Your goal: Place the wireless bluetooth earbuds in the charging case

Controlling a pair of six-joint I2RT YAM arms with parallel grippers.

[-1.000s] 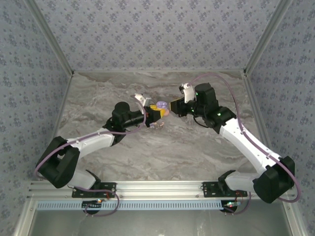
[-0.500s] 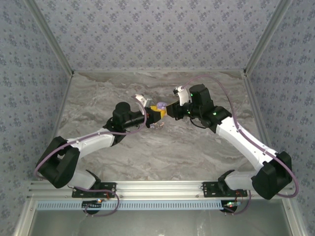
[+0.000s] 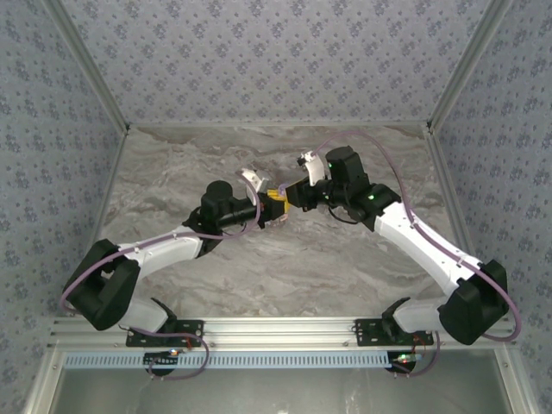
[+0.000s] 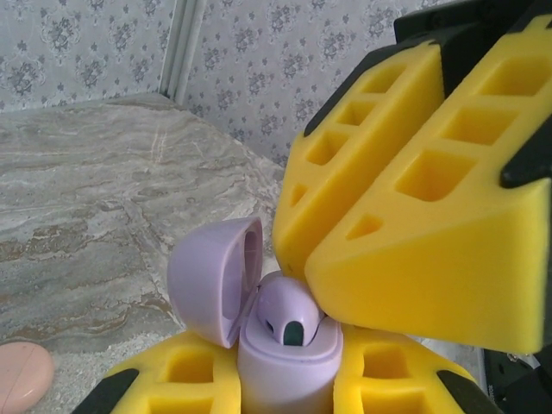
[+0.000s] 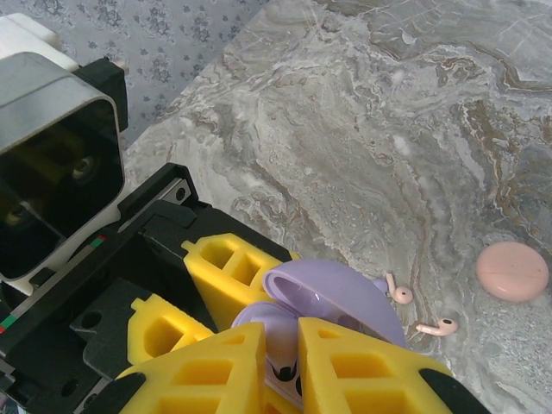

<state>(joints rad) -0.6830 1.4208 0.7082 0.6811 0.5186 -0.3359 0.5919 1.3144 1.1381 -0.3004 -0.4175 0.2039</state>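
**A:** While my left gripper (image 4: pixel 289 384) is clamped on the charging case (image 4: pixel 289 366), with its lid (image 4: pixel 211 285) swung open toward ten o'clock, where is the bud?

**B:** The lilac earbud (image 4: pixel 289 312) is in the mouth of its well. My right gripper (image 5: pixel 280 345) comes in from two o'clock, fingers pinched on the bud's head. I judge it not fully home.

**A:** How would you finish?

**B:** I'd press slowly along the well's axis, never sideways, so the bud can't cock against the rim or lever the case in my left's grip. I'd release only once it's flush, then back out toward two o'clock, clear of the lid.

**A:** And the others?

**B:** Two loose earbuds (image 5: pixel 398 293) (image 5: pixel 437 328) lie on the table (image 5: pixel 388 129) at four o'clock of the case. A pink disc (image 5: pixel 511 270) lies beyond them at three.
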